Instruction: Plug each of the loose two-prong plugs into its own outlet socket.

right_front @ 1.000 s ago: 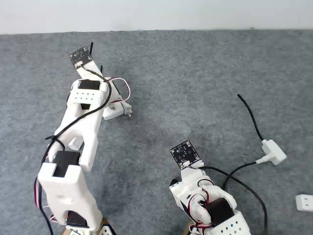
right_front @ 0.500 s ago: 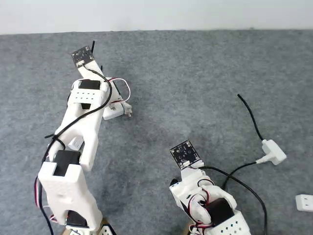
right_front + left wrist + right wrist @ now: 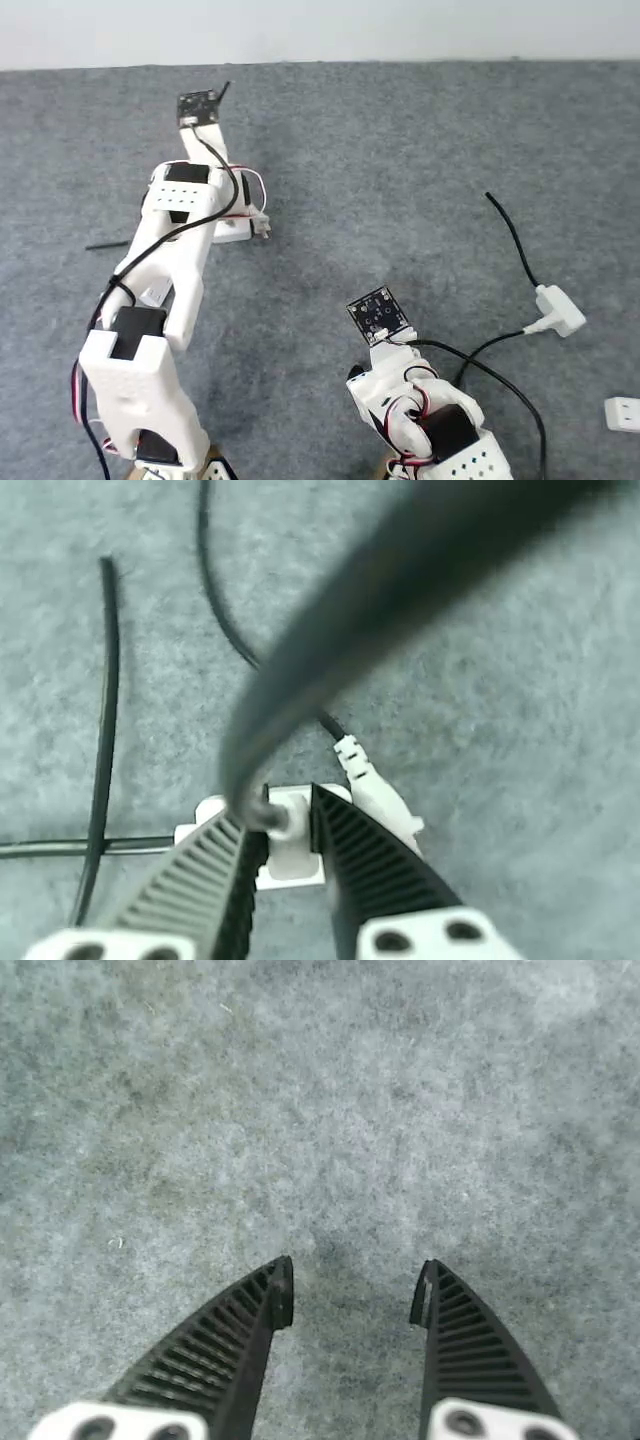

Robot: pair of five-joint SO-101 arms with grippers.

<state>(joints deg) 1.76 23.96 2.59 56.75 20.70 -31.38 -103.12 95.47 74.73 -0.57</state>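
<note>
Table: a grey, felt-like mat [image 3: 400,150] covers the whole surface.
Left arm: a white jointed robot arm [image 3: 165,290] stretches toward the far left of the mat.
Right arm: a white jointed robot arm [image 3: 420,420] sits folded at the near edge.
Right gripper [image 3: 352,1295]: its black ribbed jaws are spread apart and hold nothing, above bare mat.
Left gripper [image 3: 290,850]: it is closed on a white plastic two-prong plug [image 3: 290,845], held low at the mat beside a thin black cable [image 3: 105,730].
Right-hand plug: a white corded plastic plug [image 3: 560,310] lies well apart from both grippers.
Edge piece: a small white plastic block [image 3: 622,412], possibly a socket, lies untouched.
Progress: early, by my reading. One plug is gripped, no seated plug can be made out, and the right-hand pieces are left to do.
</note>
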